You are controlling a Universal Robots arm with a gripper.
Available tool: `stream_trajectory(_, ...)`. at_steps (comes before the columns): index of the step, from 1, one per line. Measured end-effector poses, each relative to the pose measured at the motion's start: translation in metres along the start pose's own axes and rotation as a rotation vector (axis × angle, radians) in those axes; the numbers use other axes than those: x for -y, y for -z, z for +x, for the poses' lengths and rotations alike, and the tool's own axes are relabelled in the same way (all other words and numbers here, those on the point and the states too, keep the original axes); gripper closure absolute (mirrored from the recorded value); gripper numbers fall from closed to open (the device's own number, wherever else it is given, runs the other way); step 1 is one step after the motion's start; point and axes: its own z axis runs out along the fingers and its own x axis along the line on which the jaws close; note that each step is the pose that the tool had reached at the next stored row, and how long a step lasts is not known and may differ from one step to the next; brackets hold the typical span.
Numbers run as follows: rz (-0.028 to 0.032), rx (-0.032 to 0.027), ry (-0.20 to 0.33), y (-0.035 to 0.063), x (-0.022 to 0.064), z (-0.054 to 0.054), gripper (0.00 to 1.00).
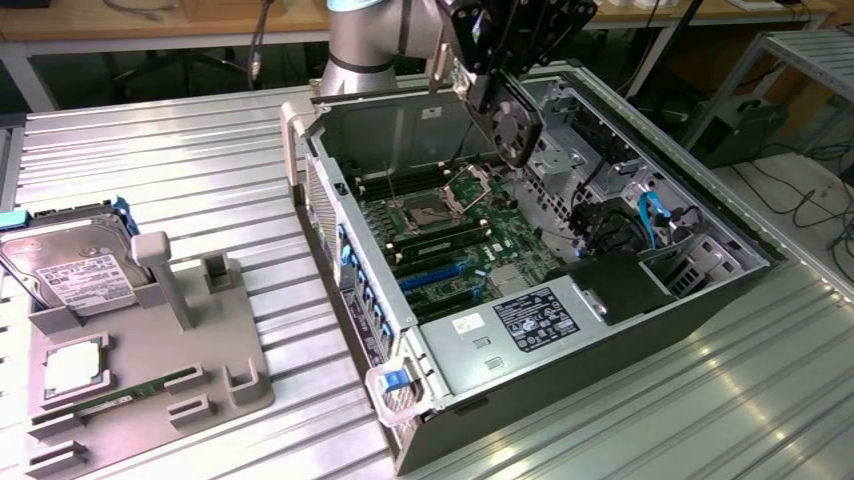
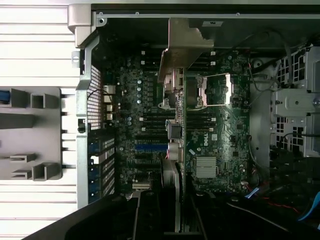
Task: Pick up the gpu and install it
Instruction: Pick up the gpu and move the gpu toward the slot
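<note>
Ribbed metal table [image 1: 200,170], open computer case [image 1: 601,400] laid on it. Graphics card [image 1: 514,125] already lifted, clamped in gripper [image 1: 503,85], hung above motherboard [image 1: 454,225]. Not yet seated in slot.

White lettering on the motherboard [image 2: 220,145] seems to read DELL; nothing else is legible.
</note>
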Motion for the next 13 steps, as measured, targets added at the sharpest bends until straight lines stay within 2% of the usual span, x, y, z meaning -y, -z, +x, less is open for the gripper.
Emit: stream_trajectory(13, 0.0000, 0.0000, 0.000, -0.0003, 0.0002, -0.038, 0.73)
